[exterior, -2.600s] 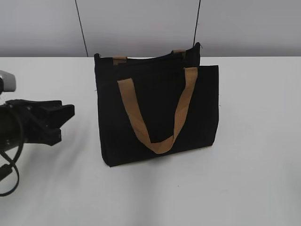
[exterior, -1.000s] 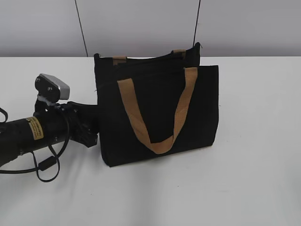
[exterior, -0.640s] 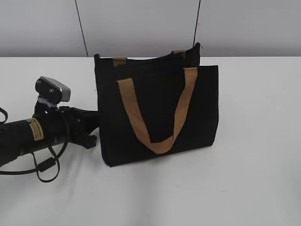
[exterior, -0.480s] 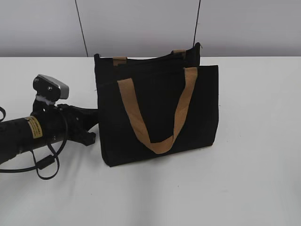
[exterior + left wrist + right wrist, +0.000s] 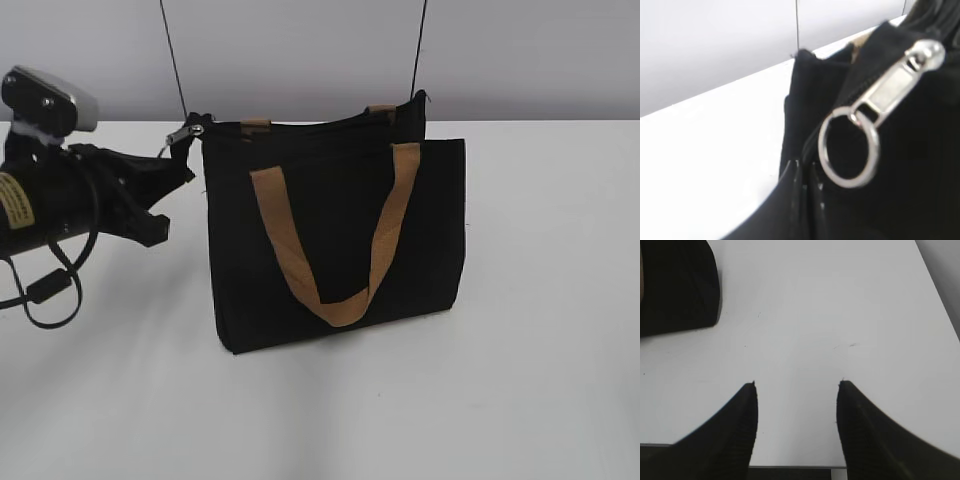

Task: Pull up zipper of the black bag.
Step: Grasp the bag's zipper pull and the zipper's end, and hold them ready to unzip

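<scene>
exterior: left gripper (image 5: 172, 170) just left of black bag (image 5: 335, 240), zipper (image 5: 187, 130) at its tip | left wrist: ring hangs near fingers, grip probably unsettled, cannot tell | right wrist: right gripper (image 5: 796, 385) spread wide, empty

The left gripper (image 5: 175, 165) is held up high. The right gripper (image 5: 796, 385) is held high too, its fingers (image 5: 742, 425) wide apart.

White table (image 5: 520, 300): plain matte surface, filled the lower three quarters of the exterior view; faint small marks (image 5: 845, 346) showed in the right wrist view. Pale grey wall (image 5: 300, 50): stood behind, at 12 o'clock. Two thin dark vertical lines (image 5: 175, 60) crossed the wall.
</scene>
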### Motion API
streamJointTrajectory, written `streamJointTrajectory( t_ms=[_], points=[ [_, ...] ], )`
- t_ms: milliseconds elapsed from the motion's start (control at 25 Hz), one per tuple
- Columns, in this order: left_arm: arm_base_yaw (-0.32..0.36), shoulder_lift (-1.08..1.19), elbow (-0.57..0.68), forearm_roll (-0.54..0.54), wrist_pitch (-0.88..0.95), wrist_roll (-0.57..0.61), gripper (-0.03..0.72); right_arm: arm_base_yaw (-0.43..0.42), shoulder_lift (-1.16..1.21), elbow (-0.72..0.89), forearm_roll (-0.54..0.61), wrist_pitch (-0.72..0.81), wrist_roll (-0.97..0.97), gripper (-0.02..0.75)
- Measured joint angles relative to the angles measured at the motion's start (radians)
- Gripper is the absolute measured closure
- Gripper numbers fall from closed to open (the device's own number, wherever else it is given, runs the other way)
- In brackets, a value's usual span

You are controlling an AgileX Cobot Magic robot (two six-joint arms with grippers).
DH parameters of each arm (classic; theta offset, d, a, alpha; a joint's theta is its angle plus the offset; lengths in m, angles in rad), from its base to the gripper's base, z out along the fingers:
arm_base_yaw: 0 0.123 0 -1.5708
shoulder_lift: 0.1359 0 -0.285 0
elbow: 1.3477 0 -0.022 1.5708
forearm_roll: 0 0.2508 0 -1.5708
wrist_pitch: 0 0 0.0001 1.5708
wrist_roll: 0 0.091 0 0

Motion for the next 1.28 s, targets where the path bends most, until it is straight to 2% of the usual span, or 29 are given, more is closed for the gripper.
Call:
streamJointTrajectory(
  t_ms=[400, 680, 840, 920, 1120, 1280],
  points=[
    [0.0, -0.251, 0.001, 0.005, 0.108, -0.02, 0.697, 0.0, 0.0, 0.0, 0.0, 0.0, 0.0, 0.338],
    [0.0, -0.3, 0.001, 0.09, 0.111, -0.109, 0.697, 0.0, 0.0, 0.0, 0.031, 0.0, 0.0, 0.338],
    [0.0, -0.33, 0.001, 0.098, 0.086, -0.129, 0.697, 0.0, 0.044, 0.0, 0.137, -0.008, -0.02, 0.338],
    [0.0, -0.34, 0.001, 0.101, 0.085, -0.135, 0.697, 0.0, 0.117, -0.003, 0.184, -0.016, -0.091, 0.338],
    [0.0, -0.344, 0.001, 0.105, 0.061, -0.171, 0.697, 0.021, 0.298, -0.019, 0.401, -0.12, -0.37, 0.338],
    [0.0, -0.344, 0.001, 0.107, 0.036, -0.181, 0.697, 0.105, 0.453, -0.021, 0.58, -0.241, -0.58, 0.338]
  ],
)
